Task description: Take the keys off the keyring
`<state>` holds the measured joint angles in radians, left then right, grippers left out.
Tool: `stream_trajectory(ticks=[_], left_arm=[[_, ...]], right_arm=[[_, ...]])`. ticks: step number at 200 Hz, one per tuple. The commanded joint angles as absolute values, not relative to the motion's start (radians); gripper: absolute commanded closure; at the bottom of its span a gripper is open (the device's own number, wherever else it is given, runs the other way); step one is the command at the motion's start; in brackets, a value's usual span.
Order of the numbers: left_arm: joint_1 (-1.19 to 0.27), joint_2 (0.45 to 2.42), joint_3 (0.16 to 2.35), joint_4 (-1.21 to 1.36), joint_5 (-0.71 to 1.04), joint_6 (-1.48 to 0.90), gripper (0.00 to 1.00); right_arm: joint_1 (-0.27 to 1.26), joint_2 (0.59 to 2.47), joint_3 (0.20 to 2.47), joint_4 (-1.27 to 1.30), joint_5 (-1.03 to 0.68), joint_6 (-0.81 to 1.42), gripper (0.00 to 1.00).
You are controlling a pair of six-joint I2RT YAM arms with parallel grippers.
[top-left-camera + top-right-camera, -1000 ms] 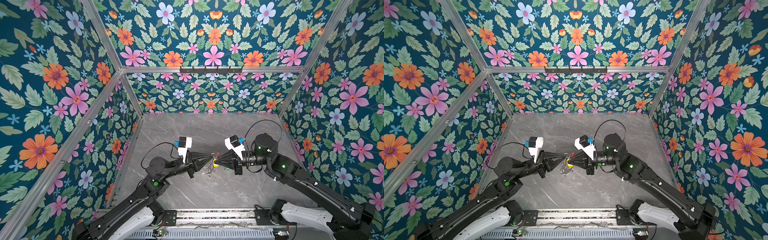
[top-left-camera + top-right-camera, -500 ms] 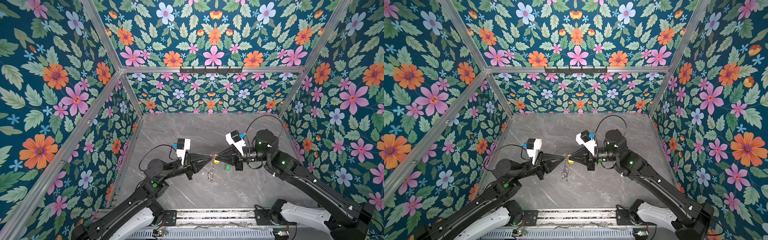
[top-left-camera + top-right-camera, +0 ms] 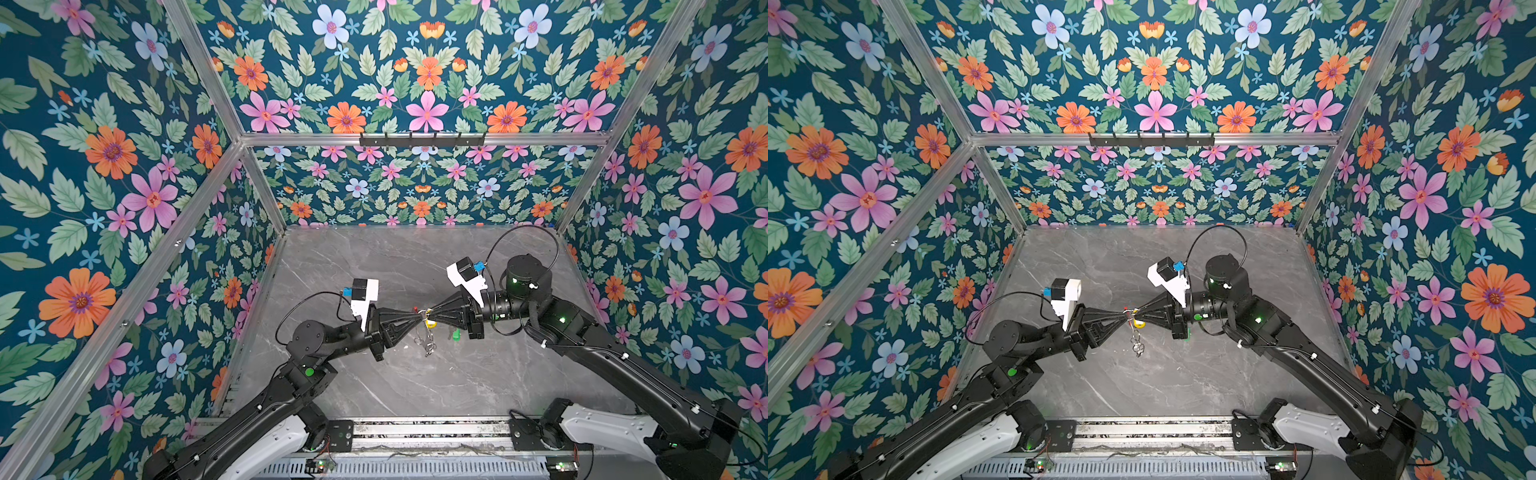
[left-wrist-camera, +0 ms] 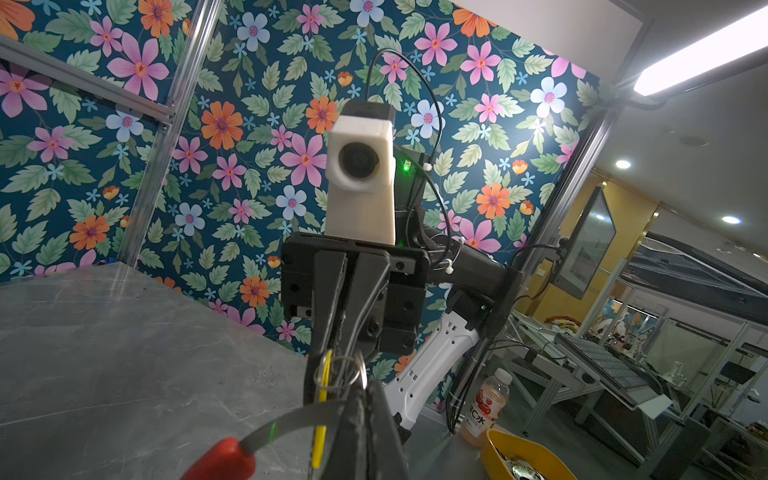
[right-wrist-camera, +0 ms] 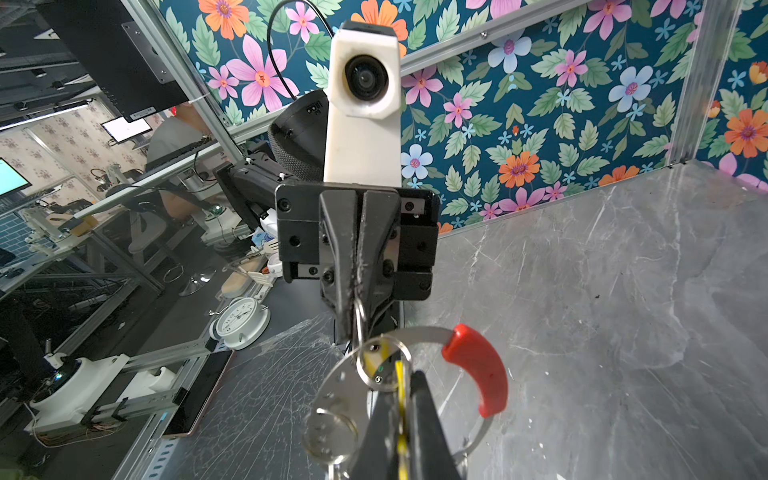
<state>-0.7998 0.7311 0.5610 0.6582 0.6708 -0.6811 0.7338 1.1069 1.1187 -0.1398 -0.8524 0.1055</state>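
In both top views my two grippers meet tip to tip above the middle of the grey table [image 3: 374, 257]. My left gripper [image 3: 417, 319] [image 4: 365, 392] is shut on the keyring [image 5: 432, 330], a grey hoop with a red arc [image 5: 478, 370] [image 3: 415, 308]. My right gripper [image 3: 431, 312] [image 5: 409, 384] is shut on the yellow tag [image 5: 400, 374] [image 3: 432, 325] of one of the keys. Silver split rings [image 3: 427, 345] dangle below the tips. The green-tagged key [image 3: 457, 334] lies on the table under the right gripper.
Floral walls with aluminium posts enclose the table on three sides, with a black hook bar [image 3: 422, 139] on the back one. The arms' base rail [image 3: 415, 432] runs along the front edge. Outside the cell stand a yellow bowl [image 4: 523, 453], a drink bottle [image 4: 486, 405] and a white clock [image 5: 241, 322].
Both grippers have stayed at about the same height with the hoop between them, and the right wrist has turned. The dangling rings now hang straighter. Neither grip has changed.
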Motion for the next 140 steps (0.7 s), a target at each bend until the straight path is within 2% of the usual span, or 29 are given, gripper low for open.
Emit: stream_trajectory(ticks=[1,47,140], left_arm=[[-0.801,0.715,0.551,0.754,0.66,-0.695,1.0],[-0.801,0.689,0.501,0.872,0.539,-0.719,1.0],[-0.801,0.711,0.465,0.985,0.445,-0.768,1.0]], right_arm=[[0.733,1.111,1.111,-0.144,-0.826,0.126,1.0],[0.734,1.11,1.088,-0.117,-0.86,0.133,1.0],[0.797,1.122,1.094,-0.184,-0.794,0.058,1.0]])
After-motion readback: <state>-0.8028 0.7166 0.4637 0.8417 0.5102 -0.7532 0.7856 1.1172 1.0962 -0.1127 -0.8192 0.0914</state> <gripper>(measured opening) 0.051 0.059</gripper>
